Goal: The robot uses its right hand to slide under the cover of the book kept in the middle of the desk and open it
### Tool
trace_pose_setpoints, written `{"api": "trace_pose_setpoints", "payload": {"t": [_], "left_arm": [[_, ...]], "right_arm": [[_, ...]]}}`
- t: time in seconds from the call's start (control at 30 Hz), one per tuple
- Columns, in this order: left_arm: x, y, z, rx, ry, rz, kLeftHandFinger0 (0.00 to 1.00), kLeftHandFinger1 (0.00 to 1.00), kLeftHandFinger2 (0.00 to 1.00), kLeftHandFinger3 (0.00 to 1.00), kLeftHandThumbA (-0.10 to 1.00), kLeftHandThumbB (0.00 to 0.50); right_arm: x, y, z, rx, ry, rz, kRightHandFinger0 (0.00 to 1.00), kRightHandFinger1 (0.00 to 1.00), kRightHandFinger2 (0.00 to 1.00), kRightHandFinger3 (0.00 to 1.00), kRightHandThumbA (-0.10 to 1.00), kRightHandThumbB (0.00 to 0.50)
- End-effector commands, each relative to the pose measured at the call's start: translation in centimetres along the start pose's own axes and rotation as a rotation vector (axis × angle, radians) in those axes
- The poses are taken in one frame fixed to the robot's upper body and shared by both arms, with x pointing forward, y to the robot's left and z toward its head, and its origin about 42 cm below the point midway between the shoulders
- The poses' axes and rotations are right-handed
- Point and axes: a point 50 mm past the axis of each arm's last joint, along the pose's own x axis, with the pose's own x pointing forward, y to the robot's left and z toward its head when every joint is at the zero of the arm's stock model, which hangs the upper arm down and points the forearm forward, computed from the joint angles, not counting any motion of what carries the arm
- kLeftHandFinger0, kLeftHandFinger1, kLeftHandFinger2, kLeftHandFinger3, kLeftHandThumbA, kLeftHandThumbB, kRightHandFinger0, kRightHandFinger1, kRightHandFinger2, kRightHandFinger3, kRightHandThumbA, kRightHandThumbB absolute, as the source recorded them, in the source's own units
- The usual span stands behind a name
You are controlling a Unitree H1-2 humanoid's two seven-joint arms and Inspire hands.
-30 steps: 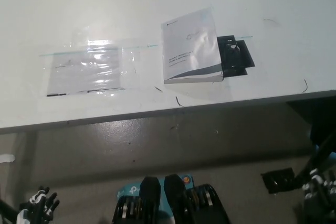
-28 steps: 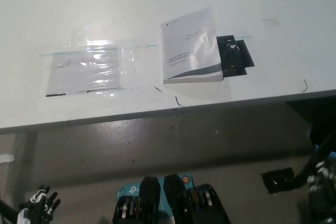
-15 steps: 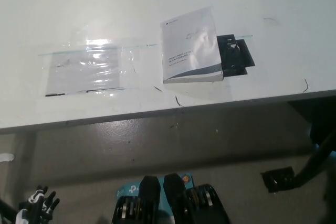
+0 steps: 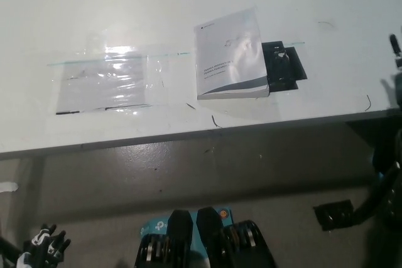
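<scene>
White desk (image 4: 125, 10) carries closed book (image 4: 230, 54) mid-surface, black mount (image 4: 286, 67) touching its right side. Right hand (image 4: 396, 51) barely in view far right of book, fingers can't tell. Left hand (image 4: 44, 246) low, spread. Risk: hand pushes book instead of lifting cover.

Found no readable text: dark printed lines on the closed book's (image 4: 229, 54) white cover, right of frame center, were too blurred to make out.
</scene>
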Motion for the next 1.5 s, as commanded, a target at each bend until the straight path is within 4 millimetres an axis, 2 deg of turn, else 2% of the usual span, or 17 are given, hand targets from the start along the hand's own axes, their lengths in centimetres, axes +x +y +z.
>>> {"api": "trace_pose_setpoints", "payload": {"t": [0.0,0.07,0.13,0.17,0.27,0.37,0.4,0.43,0.5,0.53,0.57,0.67,0.77,0.87,1.2,1.27,1.47], "left_arm": [[0.5,-0.5,0.9,-0.002,-0.02,-0.024,0.79,0.69,0.75,0.83,0.97,0.21],[0.6,-0.6,0.9,-0.003,-0.017,-0.025,0.79,0.69,0.74,0.83,0.97,0.204],[0.6,-0.6,1.0,-0.007,-0.018,-0.02,0.76,0.69,0.75,0.84,0.96,0.204],[0.5,-0.6,1.1,-0.008,-0.02,-0.012,0.77,0.69,0.76,0.84,0.96,0.206],[1.0,-1.2,1.3,-0.011,-0.025,-0.016,0.79,0.69,0.75,0.83,0.96,0.194],[1.0,-1.0,1.2,-0.009,-0.031,-0.022,0.81,0.7,0.74,0.83,0.96,0.187],[1.1,-1.1,1.2,-0.01,-0.03,-0.023,0.81,0.7,0.74,0.83,0.96,0.187],[1.1,-1.1,1.2,-0.006,-0.034,-0.017,0.81,0.7,0.74,0.83,0.97,0.19],[1.1,-1.2,1.0,-0.007,-0.032,-0.023,0.81,0.7,0.74,0.82,0.97,0.178],[1.1,-1.2,1.0,-0.008,-0.032,-0.031,0.8,0.7,0.75,0.82,0.98,0.177],[1.1,-1.0,1.0,-0.01,-0.03,-0.024,0.8,0.69,0.74,0.82,0.97,0.18],[1.2,-1.2,1.1,-0.014,-0.028,-0.033,0.83,0.72,0.76,0.85,0.97,0.179],[1.1,-1.2,1.2,-0.009,-0.03,-0.034,0.78,0.7,0.75,0.84,0.95,0.174],[1.0,-1.2,1.1,-0.003,-0.023,-0.032,0.77,0.69,0.75,0.85,0.95,0.185],[0.9,-0.9,0.8,-0.031,-0.013,-0.023,0.82,0.71,0.75,0.85,0.93,0.156],[0.9,-0.9,0.7,-0.034,-0.01,-0.023,0.81,0.7,0.75,0.84,0.92,0.173],[0.9,-1.2,0.6,-0.037,-0.004,-0.022,0.79,0.71,0.77,0.85,0.93,0.161]], "right_arm": [[1.3,3.9,-0.7,-0.022,0.022,0.064,0.66,0.69,0.77,1.0,1.0,0.091],[1.5,4.5,-1.7,-0.034,0.042,0.075,0.67,0.71,0.8,1.0,1.0,0.097],[1.7,4.6,-2.6,-0.03,0.062,0.08,0.75,0.8,0.88,1.0,1.0,0.075],[2.0,4.8,-3.9,-0.026,0.093,0.067,0.7,0.77,0.88,1.0,1.0,0.072],[2.6,4.7,-5.6,-0.037,0.123,0.04,0.69,0.77,0.88,1.0,1.0,0.073],[2.7,5.0,-7.3,-0.049,0.16,0.054,0.85,0.97,1.0,1.0,1.0,0.107],[2.8,5.1,-7.3,-0.05,0.158,0.054,0.86,0.97,1.0,1.0,1.0,0.108],[2.8,5.5,-8.3,-0.041,0.186,0.061,0.94,1.0,1.0,1.0,1.0,0.131],[2.9,5.6,-8.6,-0.045,0.194,0.062,1.0,1.0,1.0,1.0,1.0,0.142],[2.8,5.8,-9.1,-0.048,0.207,0.064,1.0,1.0,1.0,1.0,1.0,0.142],[2.7,6.4,-10.2,-0.06,0.24,0.082,1.0,1.0,1.0,1.0,1.0,0.174],[2.7,6.8,-11.0,-0.07,0.255,0.11,1.0,1.0,1.0,1.0,1.0,0.178],[2.6,7.4,-11.8,-0.05,0.281,0.135,1.0,1.0,1.0,1.0,1.0,0.221],[2.5,7.9,-12.4,-0.041,0.295,0.144,1.0,1.0,1.0,1.0,1.0,0.211],[1.9,9.3,-14.1,-0.047,0.342,0.159,1.0,1.0,1.0,1.0,1.0,0.197],[1.6,9.3,-14.6,-0.054,0.358,0.149,1.0,1.0,1.0,1.0,1.0,0.197],[0.6,8.0,-16.6,-0.041,0.389,0.139,1.0,1.0,1.0,1.0,1.0,0.209]]}}
